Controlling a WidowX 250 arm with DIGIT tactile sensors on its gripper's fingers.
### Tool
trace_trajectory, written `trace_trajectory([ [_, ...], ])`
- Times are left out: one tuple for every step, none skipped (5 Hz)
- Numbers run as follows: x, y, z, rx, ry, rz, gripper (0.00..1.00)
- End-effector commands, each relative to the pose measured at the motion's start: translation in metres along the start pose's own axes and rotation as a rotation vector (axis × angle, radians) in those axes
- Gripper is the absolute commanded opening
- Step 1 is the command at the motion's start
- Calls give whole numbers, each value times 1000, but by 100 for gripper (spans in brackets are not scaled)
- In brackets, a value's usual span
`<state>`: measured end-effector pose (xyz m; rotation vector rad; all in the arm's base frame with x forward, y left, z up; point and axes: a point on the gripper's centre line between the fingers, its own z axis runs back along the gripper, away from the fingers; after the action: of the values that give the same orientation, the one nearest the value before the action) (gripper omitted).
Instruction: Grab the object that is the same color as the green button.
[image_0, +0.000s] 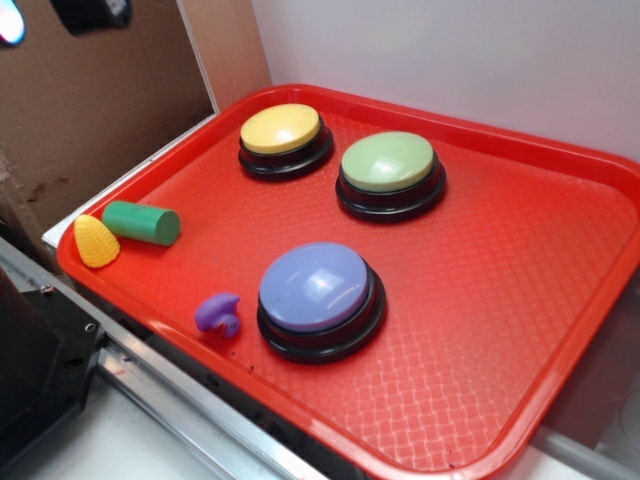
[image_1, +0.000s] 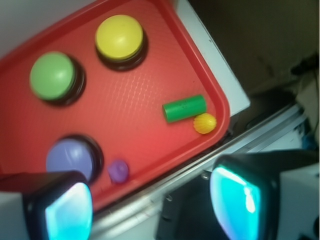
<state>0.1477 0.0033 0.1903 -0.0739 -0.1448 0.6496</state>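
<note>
A small dark-green cylinder (image_0: 142, 222) lies on its side at the left edge of the red tray (image_0: 500, 330), next to a yellow corn-shaped toy (image_0: 95, 242). The pale-green domed button (image_0: 388, 163) on a black base stands at the tray's far middle. In the wrist view the cylinder (image_1: 184, 108) lies near the tray's right corner and the green button (image_1: 52, 76) is at the upper left. My gripper (image_1: 152, 205) is open and empty, high above the tray's left end, well apart from the cylinder. In the exterior view only a dark part with a cyan pad (image_0: 10, 22) shows at the top left.
A yellow button (image_0: 281, 130) stands at the far left of the tray, a purple-blue button (image_0: 314, 288) near the front, a purple curved toy (image_0: 218, 313) beside it. A cardboard wall (image_0: 90, 100) is behind the tray's left. A metal rail (image_0: 170, 400) runs along the tray's front.
</note>
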Motion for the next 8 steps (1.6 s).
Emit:
trace_trajectory([
  [18,12,-42,12,12,497,100],
  [25,14,-69,33,48,698,100],
  [32,18,-101,72,64,786,100],
  [31,24,-132,112,66,834,100],
  [30,30,-157,172,59,870,100],
  [28,36,-171,193,75,914,100],
  [29,40,-184,218,74,963,100],
  [28,40,-188,225,68,973,81],
])
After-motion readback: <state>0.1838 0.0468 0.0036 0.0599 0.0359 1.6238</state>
